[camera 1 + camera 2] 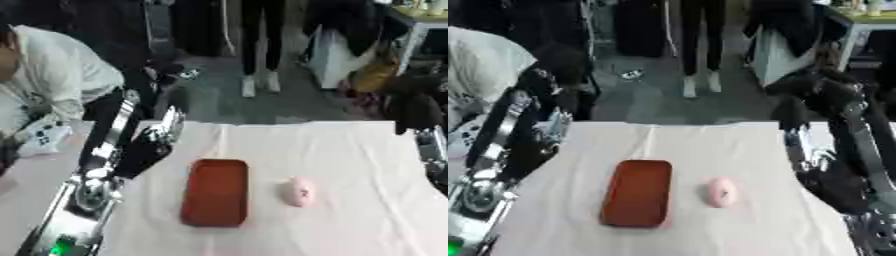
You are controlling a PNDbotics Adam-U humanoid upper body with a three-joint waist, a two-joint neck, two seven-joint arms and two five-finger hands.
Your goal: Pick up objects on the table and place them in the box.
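Observation:
A shallow red-brown box lies lengthwise in the middle of the white-covered table. Just to its right, apart from it, rests a small pink rounded object. My left hand is raised at the table's left edge, up and left of the box, fingers straight and holding nothing. My right hand stands at the table's right side, fingers up and empty, right of the pink object and clear of it.
A person in a white top leans in at the far left beside a side surface with a white device. Beyond the table's far edge there is grey floor, standing legs and furniture.

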